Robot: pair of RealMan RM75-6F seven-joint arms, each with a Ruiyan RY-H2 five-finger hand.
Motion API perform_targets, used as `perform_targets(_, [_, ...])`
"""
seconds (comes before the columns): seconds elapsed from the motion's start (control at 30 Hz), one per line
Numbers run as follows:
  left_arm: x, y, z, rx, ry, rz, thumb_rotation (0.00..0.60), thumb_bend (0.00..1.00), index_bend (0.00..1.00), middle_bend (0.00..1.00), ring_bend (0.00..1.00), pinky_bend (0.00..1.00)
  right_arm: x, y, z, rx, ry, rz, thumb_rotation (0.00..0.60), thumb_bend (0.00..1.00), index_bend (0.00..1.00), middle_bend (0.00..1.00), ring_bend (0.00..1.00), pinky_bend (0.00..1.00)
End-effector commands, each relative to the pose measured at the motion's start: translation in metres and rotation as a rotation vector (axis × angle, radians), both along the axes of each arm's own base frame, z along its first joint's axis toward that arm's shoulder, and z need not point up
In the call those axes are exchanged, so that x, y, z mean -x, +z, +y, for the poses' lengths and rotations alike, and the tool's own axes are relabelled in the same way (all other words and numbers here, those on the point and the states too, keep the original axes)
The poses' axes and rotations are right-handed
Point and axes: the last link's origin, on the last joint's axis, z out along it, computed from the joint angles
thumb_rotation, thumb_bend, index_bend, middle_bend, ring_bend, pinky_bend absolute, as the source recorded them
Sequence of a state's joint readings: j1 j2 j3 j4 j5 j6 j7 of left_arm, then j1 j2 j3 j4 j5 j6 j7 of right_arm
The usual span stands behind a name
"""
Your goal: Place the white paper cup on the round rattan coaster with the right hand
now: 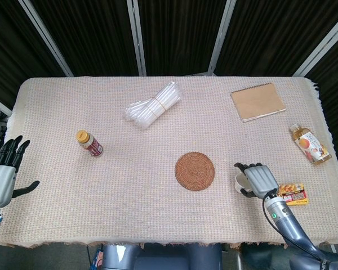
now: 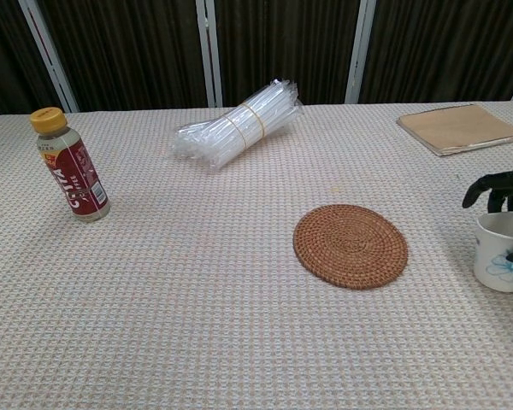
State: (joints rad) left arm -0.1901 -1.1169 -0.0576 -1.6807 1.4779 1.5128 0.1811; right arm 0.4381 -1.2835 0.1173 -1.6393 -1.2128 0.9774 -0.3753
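I have my right hand (image 1: pixel 258 179) wrapped around the white paper cup (image 2: pixel 501 252), which stands upright on the woven tablecloth (image 1: pixel 129 180) just to the right of the round rattan coaster (image 1: pixel 195 171), near it but not touching. In the chest view the dark fingers (image 2: pixel 489 190) curl over the far side of the rim; whether they press the wall or only cage it I cannot tell, so I judge the grasp as forming rather than made. I come at the cup from the side away from the coaster so that a short carry to the left should land it on the rattan. My left hand (image 1: pixel 1 174) is parked at the tablecloth's edge, far left of the coaster, fingers spread and holding nothing, out of the way. The coffee bottle (image 1: pixel 89 143), the bundle of clear straws (image 1: pixel 153 104) and the brown notebook (image 1: pixel 258 102) all lie well apart from the coaster, leaving the path free. The cup is thin, so a hard squeeze may crush it.
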Motion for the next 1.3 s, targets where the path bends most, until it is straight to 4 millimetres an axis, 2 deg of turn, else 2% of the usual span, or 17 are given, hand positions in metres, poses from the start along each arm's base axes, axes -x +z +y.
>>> perform_targets(0.03, [0.000, 0.001, 0.000, -0.001, 0.002, -0.002, 0.600, 0.00, 0.00, 0.00, 0.00, 0.00, -0.002, -0.002, -0.002, 0.010, 0.008, -0.018, 0.600, 0.23, 0.27, 0.43, 0.40, 0.38])
perform_targets(0.13, [0.000, 0.001, 0.001, 0.000, -0.001, -0.009, 0.600, 0.00, 0.00, 0.00, 0.00, 0.00, -0.007, -0.001, -0.002, 0.022, 0.033, -0.030, 0.600, 0.23, 0.27, 0.43, 0.40, 0.38])
perform_targets(0.27, [0.001, 0.002, 0.002, 0.003, 0.001, -0.014, 0.600, 0.00, 0.00, 0.00, 0.00, 0.00, -0.025, 0.004, 0.001, 0.029, 0.084, -0.077, 0.600, 0.23, 0.27, 0.43, 0.39, 0.38])
perform_targets(0.47, [0.003, 0.002, 0.005, 0.006, 0.018, -0.015, 0.600, 0.00, 0.00, 0.00, 0.00, 0.00, -0.069, 0.005, -0.007, 0.032, 0.213, -0.126, 0.600, 0.24, 0.27, 0.43, 0.38, 0.38])
perform_targets(0.57, [0.005, 0.003, 0.007, 0.003, 0.026, -0.017, 0.600, 0.00, 0.00, 0.00, 0.00, 0.00, -0.086, -0.003, -0.014, 0.023, 0.265, -0.114, 0.600, 0.24, 0.27, 0.43, 0.37, 0.38])
perform_targets(0.8, [0.009, 0.005, 0.013, -0.001, 0.056, -0.026, 0.600, 0.00, 0.00, 0.00, 0.00, 0.00, -0.119, -0.040, -0.039, -0.007, 0.297, -0.079, 0.600, 0.24, 0.27, 0.43, 0.37, 0.38])
perform_targets(0.93, [0.011, 0.007, 0.014, -0.007, 0.066, -0.032, 0.600, 0.00, 0.00, 0.00, 0.00, 0.00, -0.127, -0.055, -0.045, -0.012, 0.276, -0.086, 0.600, 0.24, 0.27, 0.43, 0.37, 0.38])
perform_targets(1.13, [0.016, 0.009, 0.016, -0.008, 0.083, -0.036, 0.600, 0.00, 0.00, 0.00, 0.00, 0.00, -0.127, -0.069, -0.052, -0.007, 0.265, -0.046, 0.600, 0.24, 0.26, 0.42, 0.37, 0.38])
perform_targets(1.2, [0.017, 0.010, 0.016, -0.010, 0.086, -0.039, 0.600, 0.00, 0.00, 0.00, 0.00, 0.00, -0.125, -0.070, -0.053, -0.007, 0.257, -0.043, 0.600, 0.17, 0.21, 0.40, 0.35, 0.38])
perform_targets(1.27, [0.018, 0.011, 0.016, -0.010, 0.089, -0.042, 0.600, 0.00, 0.00, 0.00, 0.00, 0.00, -0.124, -0.071, -0.052, -0.013, 0.256, -0.039, 0.600, 0.03, 0.05, 0.25, 0.26, 0.37])
perform_targets(1.3, [0.018, 0.011, 0.016, -0.009, 0.090, -0.044, 0.600, 0.00, 0.00, 0.00, 0.00, 0.00, -0.123, -0.071, -0.051, -0.020, 0.256, -0.036, 0.600, 0.00, 0.02, 0.17, 0.21, 0.34])
